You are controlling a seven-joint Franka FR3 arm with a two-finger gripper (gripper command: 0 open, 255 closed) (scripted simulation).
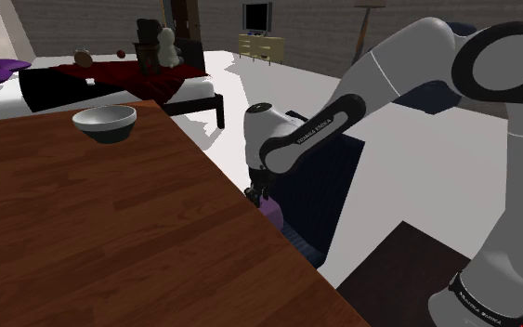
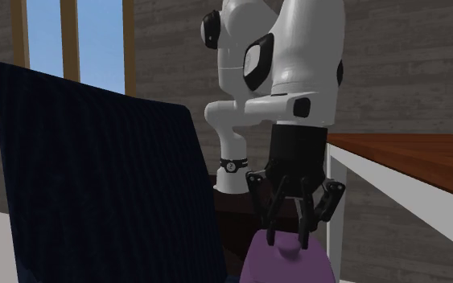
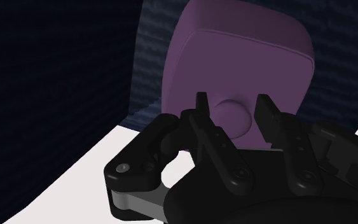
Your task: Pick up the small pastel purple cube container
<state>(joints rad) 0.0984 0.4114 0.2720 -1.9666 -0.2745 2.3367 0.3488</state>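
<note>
The small pastel purple cube container [image 3: 234,57] has rounded corners and a round knob on its lid. It rests on a dark blue chair [image 2: 96,185] beside the wooden table [image 1: 92,232]. My black gripper [image 3: 232,102] hangs right over it, open, with one finger on each side of the knob; whether they touch it is unclear. From the second exterior view the gripper [image 2: 287,237] reaches down onto the container's [image 2: 285,261] top. In the shoulder view the gripper [image 1: 257,193] sits just past the table's edge, with a sliver of the purple container [image 1: 271,211] below it.
The chair's tall back [image 3: 56,76] rises close beside the container. A grey bowl [image 1: 106,122] stands at the table's far end. A bed [image 1: 111,79] with dark red bedding and small items lies beyond. The table edge [image 2: 409,153] runs close to the arm.
</note>
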